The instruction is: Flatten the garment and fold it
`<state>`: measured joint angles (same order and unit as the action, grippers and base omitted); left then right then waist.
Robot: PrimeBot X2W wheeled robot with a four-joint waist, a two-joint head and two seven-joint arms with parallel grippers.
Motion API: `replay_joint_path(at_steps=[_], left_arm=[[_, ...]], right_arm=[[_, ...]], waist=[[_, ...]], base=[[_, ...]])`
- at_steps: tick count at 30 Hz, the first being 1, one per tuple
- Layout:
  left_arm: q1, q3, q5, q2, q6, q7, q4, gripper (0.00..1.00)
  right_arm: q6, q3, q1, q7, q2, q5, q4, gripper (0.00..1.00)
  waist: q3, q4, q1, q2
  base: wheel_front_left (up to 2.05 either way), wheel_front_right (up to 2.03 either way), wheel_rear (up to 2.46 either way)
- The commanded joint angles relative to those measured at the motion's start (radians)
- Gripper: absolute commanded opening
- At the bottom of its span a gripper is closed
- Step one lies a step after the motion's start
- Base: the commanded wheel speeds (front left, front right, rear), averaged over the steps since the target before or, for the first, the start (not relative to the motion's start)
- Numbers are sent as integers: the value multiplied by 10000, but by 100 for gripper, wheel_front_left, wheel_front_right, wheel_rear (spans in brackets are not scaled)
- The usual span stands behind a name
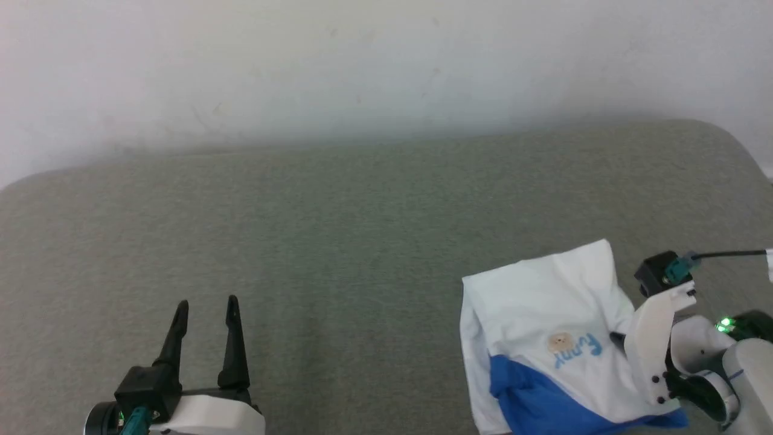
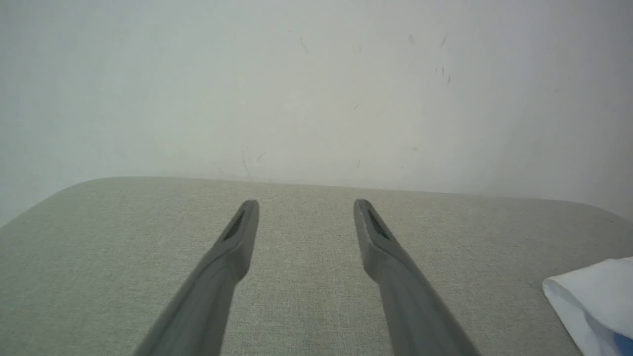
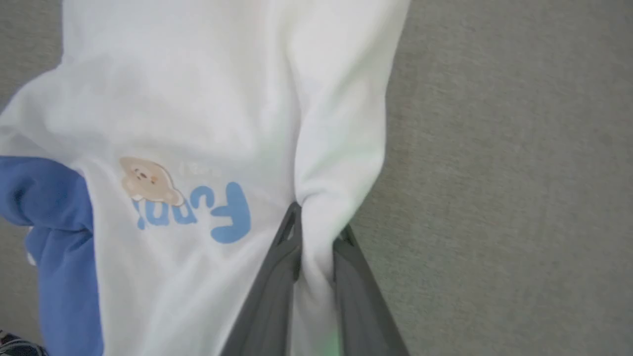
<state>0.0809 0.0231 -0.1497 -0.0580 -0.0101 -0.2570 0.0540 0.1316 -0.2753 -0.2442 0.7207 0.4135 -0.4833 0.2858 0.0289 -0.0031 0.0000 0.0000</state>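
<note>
The garment (image 1: 543, 338) lies crumpled at the lower right of the grey-green surface. It has a white body with a small bear print and blue lettering, and a blue sleeve (image 1: 537, 405) bunched at its near edge. My right gripper (image 3: 319, 222) is shut on a raised fold of white fabric along the garment's right side, beside the print (image 3: 198, 207). In the head view its pale wrist (image 1: 652, 338) stands against the garment's right edge and covers the fingers. My left gripper (image 1: 206, 302) moves open above the surface at the lower left, far from the garment, with nothing between its fingers (image 2: 237, 237). A white corner of the garment (image 2: 593, 291) shows at the left wrist view's right edge.
The padded grey-green surface (image 1: 338, 241) has rounded far corners and ends at a white wall (image 1: 362, 60). A black cable (image 1: 724, 254) runs off to the right from the right wrist. Bare surface stretches between the two grippers.
</note>
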Motion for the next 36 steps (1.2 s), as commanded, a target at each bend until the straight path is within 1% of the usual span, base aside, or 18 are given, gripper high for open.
replay_joint_path(at_steps=[1, 3, 5, 6, 7, 12, 16, 18, 21, 24, 25, 26, 28, 32, 36], left_arm=[[-64, -5, -6, 27, 18, -47, -134, 100], [-203, -38, 13, 30, 60, -47, -260, 100], [-426, -78, 59, 24, 120, -47, -413, 100], [-566, -119, 105, 2, 165, -47, -460, 100], [-566, -119, 105, 2, 165, -47, -460, 100], [-1377, -263, 321, -235, 371, -47, -748, 100], [-2169, -426, 487, -517, 567, -34, -885, 100], [-2560, -519, 548, -633, 651, -17, -918, 100], [-3042, -662, 595, -727, 744, -5, -945, 100], [-3358, -747, 599, -783, 797, -11, -967, 100], [-3469, -740, 518, -755, 803, -18, -990, 100], [-3501, -731, 498, -749, 795, -21, -983, 100], [-3535, -724, 463, -736, 784, -28, -931, 100], [-3492, -710, 409, -673, 729, -39, -775, 100], [-3218, -593, 281, -543, 629, -44, -653, 100]], right_arm=[[-9, -269, -258, -18, 436, 252, -126, 0], [-9, -471, -508, -96, 854, 417, -165, 0], [-9, -423, -810, -264, 1200, 558, -47, 0], [-9, -372, -938, -372, 1384, 694, 90, 0], [-9, -372, -938, -372, 1384, 694, 90, 0], [-9, 148, -1513, -957, 1970, 1107, 995, 0], [-9, 551, -1978, -1926, 2255, 1328, 1757, 0], [-9, 890, -2221, -2505, 2287, 1444, 2260, 0], [-9, 1628, -2571, -3391, 2220, 1593, 3069, 0], [-9, 2238, -2891, -4574, 2056, 1848, 3656, 0], [-9, 2421, -3067, -5336, 1933, 2009, 4016, 67], [-9, 2553, -3156, -5756, 1907, 2173, 4210, 100], [-9, 2782, -3251, -6345, 1781, 2474, 4658, 100], [-9, 3491, -3243, -7595, 1763, 3529, 5369, 100], [-9, 4133, -2863, -8453, 1570, 4379, 5765, 100]], waist=[[359, -1090, 0, 0], [731, -1526, 0, 0], [1221, -1904, 0, 0], [1431, -2033, 0, 0], [1431, -2033, 0, 0], [2823, -2597, 0, 0], [3876, -2719, 0, 0], [4265, -2691, 0, 0], [4699, -2545, 0, 0], [4981, -2403, 0, 0], [5076, -2331, 0, 0], [5089, -2295, 0, 0], [5062, -2222, 0, 0], [4778, -2088, 0, 0], [4076, -2024, 0, 0]], base=[[0, 0, 0], [0, 0, 0], [0, 0, 0], [0, 0, 0], [0, 0, 0], [0, 0, 0], [0, 0, 0], [0, 0, 0], [0, 0, 0], [0, 0, 0], [0, 0, 0], [0, 0, 0], [0, 0, 0], [0, 0, 0], [0, 0, 0]])
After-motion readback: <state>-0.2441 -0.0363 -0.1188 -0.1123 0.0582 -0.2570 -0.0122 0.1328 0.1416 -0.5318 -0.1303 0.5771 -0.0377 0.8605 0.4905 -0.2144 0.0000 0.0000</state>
